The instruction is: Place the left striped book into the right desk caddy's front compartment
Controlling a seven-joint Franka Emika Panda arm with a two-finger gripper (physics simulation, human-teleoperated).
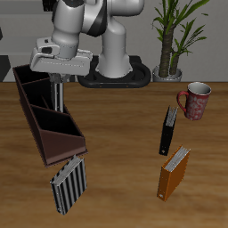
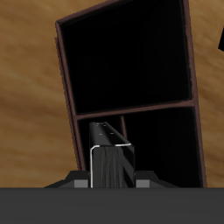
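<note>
My gripper (image 1: 58,80) is shut on the left striped book (image 1: 59,96), a slim dark book with narrow stripes. It hangs upright from the fingers over the desk caddy (image 1: 36,125), a long maroon-brown box with dividers. The book's lower end is at or just inside the caddy's rim, about halfway along its length. In the wrist view the book (image 2: 109,157) stands between the fingers of my gripper (image 2: 112,182), with the caddy's dark compartments (image 2: 127,57) beyond it. I cannot tell whether the book touches the caddy.
A wider black-and-white striped book (image 1: 69,183) lies just past the caddy's end nearest the table's front edge. A plain black book (image 1: 168,131), an orange book (image 1: 175,172) and a red mug (image 1: 196,100) are across the table from the caddy. A potted plant (image 1: 174,40) stands at the back.
</note>
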